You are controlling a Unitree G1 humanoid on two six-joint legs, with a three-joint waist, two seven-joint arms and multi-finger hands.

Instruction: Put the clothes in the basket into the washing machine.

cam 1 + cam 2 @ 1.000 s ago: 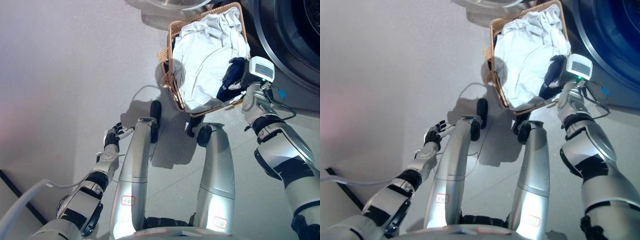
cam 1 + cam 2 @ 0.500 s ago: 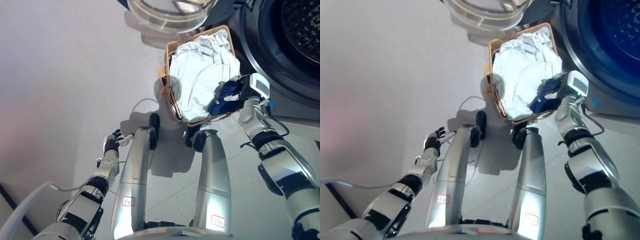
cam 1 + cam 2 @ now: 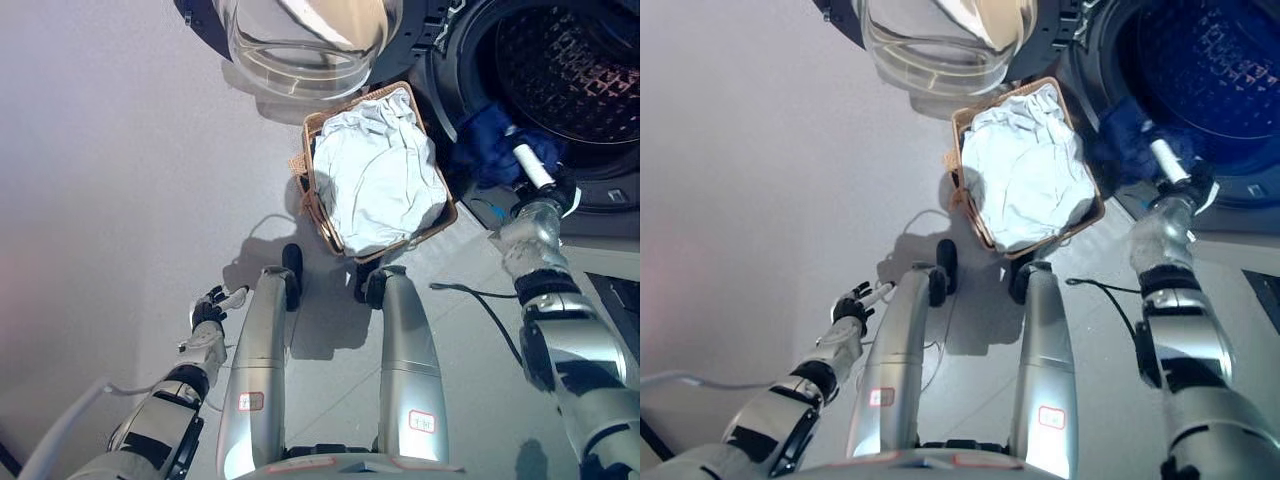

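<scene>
A woven basket point(image 3: 309, 192) stands on the floor before the washing machine, filled with white clothes point(image 3: 378, 175). The machine's drum point(image 3: 560, 70) is open at the upper right. My right hand point(image 3: 514, 143) is raised at the lower left rim of the drum's mouth and is shut on a dark blue garment point(image 3: 484, 150). The garment hangs bunched over that rim, and its folds cover only a little of the hand. My left hand point(image 3: 210, 311) hangs low at the lower left, open, holding nothing.
The machine's round glass door point(image 3: 300, 40) is swung open and sits just above the basket at the top centre. Grey floor spreads to the left of the basket.
My right hand has lifted the dark blue garment out of the basket's right side and carried it up to the drum's mouth. The camera has shifted, bringing drum and door into view.
</scene>
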